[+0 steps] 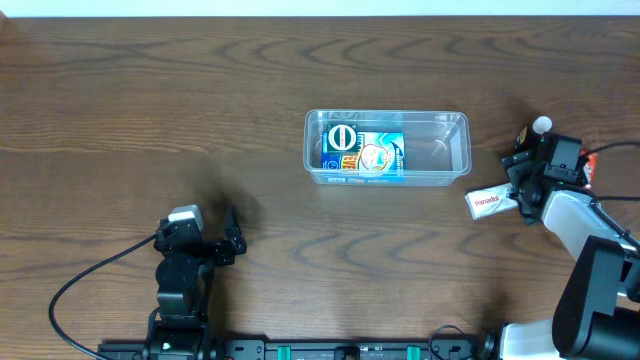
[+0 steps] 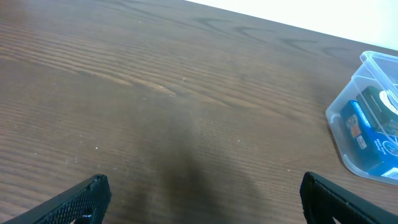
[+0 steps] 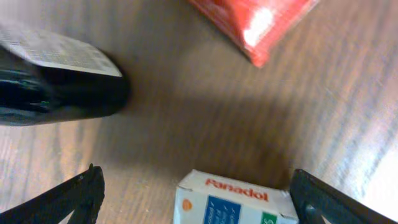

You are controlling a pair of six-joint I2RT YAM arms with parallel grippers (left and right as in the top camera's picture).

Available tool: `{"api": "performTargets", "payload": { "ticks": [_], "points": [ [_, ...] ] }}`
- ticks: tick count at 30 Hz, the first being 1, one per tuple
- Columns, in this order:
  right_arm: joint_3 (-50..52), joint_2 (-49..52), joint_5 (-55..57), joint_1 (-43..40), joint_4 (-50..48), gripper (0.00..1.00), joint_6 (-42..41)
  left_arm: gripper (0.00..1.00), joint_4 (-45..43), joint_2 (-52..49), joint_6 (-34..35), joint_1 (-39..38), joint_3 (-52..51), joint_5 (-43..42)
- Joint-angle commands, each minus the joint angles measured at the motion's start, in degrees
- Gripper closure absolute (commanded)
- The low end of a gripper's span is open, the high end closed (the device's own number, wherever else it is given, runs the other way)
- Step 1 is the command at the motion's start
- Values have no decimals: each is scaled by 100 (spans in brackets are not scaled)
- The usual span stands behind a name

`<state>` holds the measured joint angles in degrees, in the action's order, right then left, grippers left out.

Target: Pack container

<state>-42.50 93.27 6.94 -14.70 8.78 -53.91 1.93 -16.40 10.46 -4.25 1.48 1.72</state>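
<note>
Showing plainly from right wrist: red box (image 3: 252, 18)

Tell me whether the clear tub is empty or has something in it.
Not empty. The tub has a blue box lying in its left half; the right half is bare.

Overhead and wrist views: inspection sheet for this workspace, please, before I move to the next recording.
Surface: dark wood-grain table.
Job's things: clear container mid-table, blue box inside; Panadol box outside it, on the table.
Clutter: red packet and dark labelled object near the right arm.
Pincers: left pincer open over the table; right pincer open, straddling the Panadol box.
Cables: black cable by the left arm.
Surroundings: pale strip beyond the far edge.
</note>
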Motion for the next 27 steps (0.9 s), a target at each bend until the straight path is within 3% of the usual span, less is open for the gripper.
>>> {"api": "performTargets", "payload": {
  "ticks": [1, 13, 18, 27],
  "points": [
    [55, 48, -57, -24, -155, 7, 623, 2, 205, -2, -37, -22, -125, 90],
    [4, -66, -282, -24, -291, 9, 1447, 2, 205, -2, -37, -22, -125, 90],
    [-133, -321, -442, -24, -116, 12, 2218, 2, 205, -2, -37, -22, -125, 90],
    [-800, -557, -439, -26, 782, 5, 3189, 2, 205, -2, -37, -22, -125, 87]
  ]
}}
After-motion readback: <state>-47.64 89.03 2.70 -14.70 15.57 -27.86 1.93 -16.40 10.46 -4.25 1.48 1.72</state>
